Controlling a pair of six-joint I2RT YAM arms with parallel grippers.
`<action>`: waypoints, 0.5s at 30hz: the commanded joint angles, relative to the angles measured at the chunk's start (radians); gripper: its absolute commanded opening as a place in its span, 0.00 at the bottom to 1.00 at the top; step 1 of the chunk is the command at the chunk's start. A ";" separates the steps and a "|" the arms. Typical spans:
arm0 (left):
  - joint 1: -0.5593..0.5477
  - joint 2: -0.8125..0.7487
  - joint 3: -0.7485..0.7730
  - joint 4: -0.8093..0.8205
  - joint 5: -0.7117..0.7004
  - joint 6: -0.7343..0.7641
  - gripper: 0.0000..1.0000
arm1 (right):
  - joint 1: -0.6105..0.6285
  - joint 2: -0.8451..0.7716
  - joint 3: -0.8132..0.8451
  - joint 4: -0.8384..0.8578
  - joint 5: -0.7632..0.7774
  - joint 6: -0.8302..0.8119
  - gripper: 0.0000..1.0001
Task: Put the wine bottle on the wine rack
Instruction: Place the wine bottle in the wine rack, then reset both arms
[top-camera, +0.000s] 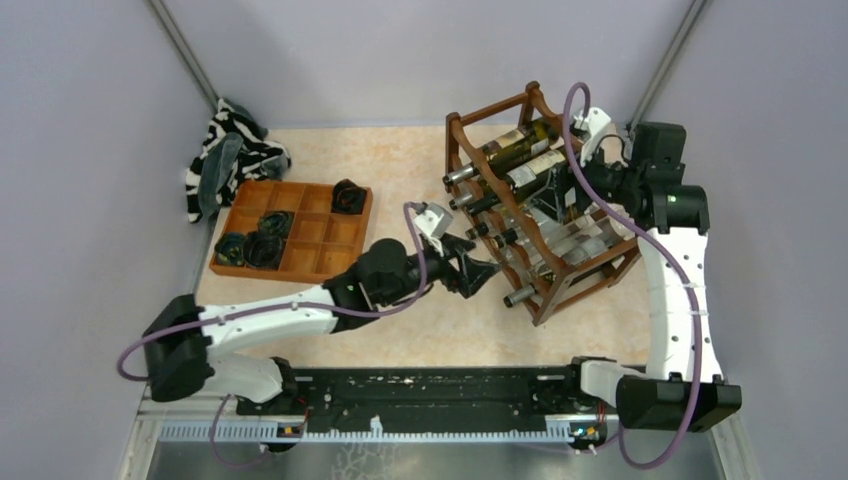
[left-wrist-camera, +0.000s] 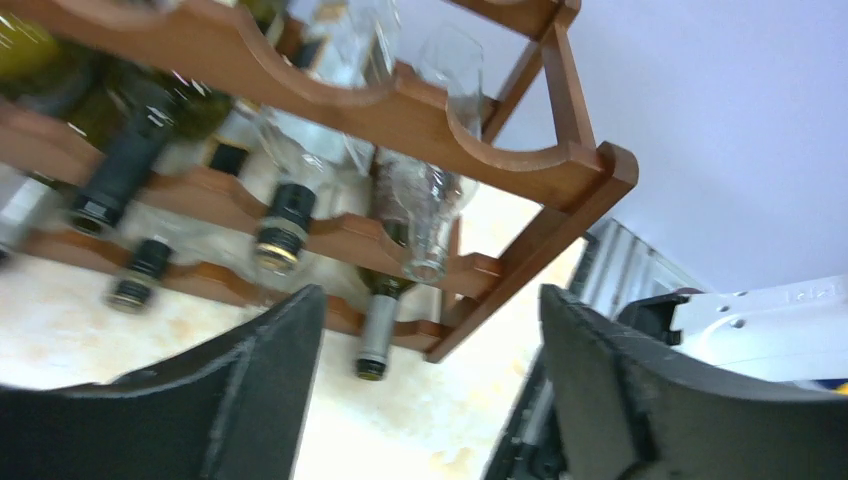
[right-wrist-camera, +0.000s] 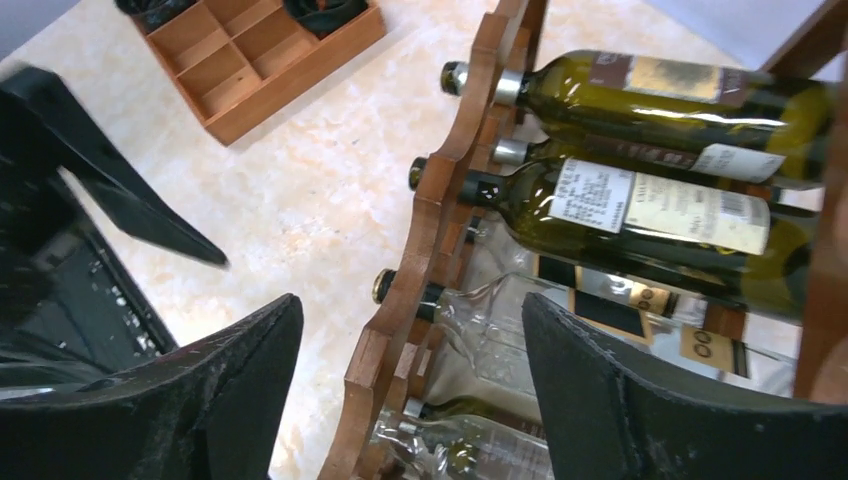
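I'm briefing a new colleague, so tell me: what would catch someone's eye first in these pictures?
First, the dark wooden wine rack right of centre on the table, loaded with bottles lying on their sides, green bottles on top. Both arms point at it, the left fingers open and empty at its front, the right fingers open and empty at its right side. At the left lies an orange-brown compartment tray.

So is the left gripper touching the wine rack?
Apart. Left wrist view: the left gripper is open, its fingers short of the wine rack, bare table between.
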 joint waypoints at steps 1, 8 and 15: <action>0.025 -0.185 -0.003 -0.116 -0.102 0.213 0.90 | -0.021 -0.052 0.101 0.008 0.053 -0.029 0.82; 0.369 -0.307 0.218 -0.412 0.221 0.144 0.98 | -0.024 -0.064 0.205 0.097 0.293 0.112 0.99; 0.516 -0.289 0.506 -0.624 0.322 0.165 0.98 | -0.024 -0.026 0.460 0.102 0.295 0.180 0.99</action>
